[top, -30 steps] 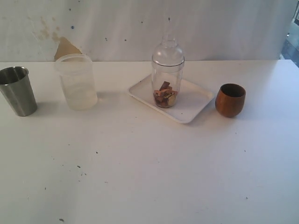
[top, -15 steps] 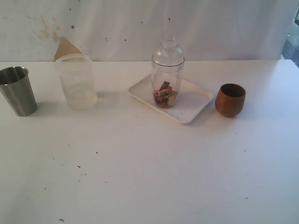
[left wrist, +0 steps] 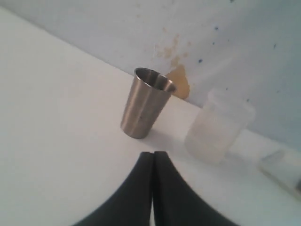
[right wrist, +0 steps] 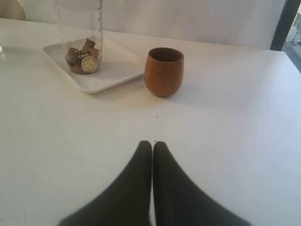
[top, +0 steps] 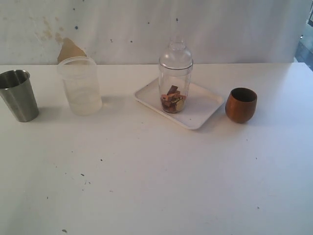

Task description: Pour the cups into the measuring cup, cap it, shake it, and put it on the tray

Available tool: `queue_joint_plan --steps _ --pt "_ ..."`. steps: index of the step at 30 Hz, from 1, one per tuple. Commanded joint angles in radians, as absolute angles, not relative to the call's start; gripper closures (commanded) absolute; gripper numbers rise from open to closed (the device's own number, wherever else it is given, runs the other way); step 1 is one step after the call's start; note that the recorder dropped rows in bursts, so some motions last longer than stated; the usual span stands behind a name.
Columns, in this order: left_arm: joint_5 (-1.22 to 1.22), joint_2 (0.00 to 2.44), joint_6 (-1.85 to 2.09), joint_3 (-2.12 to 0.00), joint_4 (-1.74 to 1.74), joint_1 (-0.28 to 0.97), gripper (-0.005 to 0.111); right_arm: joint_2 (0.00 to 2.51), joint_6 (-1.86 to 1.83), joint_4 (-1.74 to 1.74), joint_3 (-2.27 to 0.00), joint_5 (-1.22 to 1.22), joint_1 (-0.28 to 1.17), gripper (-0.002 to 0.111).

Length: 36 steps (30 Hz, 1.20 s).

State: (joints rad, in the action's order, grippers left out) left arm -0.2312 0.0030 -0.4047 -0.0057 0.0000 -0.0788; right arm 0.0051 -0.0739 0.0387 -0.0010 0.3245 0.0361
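I see the white table [top: 156,186] carrying everything. Tray [top: 205,105] sits mid-table, the capped measuring cup [top: 175,78] upright on it (brown bits and a round gold piece at its bottom). Steel tumbler [top: 18,95] stands far left; wooden cup [top: 241,105] just right of the tray. Left gripper [left wrist: 153,157] and right gripper [right wrist: 152,146] both clenched, grasping nothing.

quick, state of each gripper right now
Left gripper: shut, holding nothing.
Right gripper: shut, holding nothing.

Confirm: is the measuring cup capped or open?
Capped: a clear domed lid sits on the measuring cup, upright on the tray.
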Motion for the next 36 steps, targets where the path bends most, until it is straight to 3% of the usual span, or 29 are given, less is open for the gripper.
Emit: queue_joint_plan --steps 1,36 --pt "-0.233 0.0 0.099 0.0 0.009 -0.077 0.106 0.0 -0.074 0.033 0.0 0.314 0.039 0.107" --pt "-0.231 0.0 0.176 0.0 0.0 -0.108 0.106 0.0 -0.074 0.033 0.0 0.314 0.039 0.107"
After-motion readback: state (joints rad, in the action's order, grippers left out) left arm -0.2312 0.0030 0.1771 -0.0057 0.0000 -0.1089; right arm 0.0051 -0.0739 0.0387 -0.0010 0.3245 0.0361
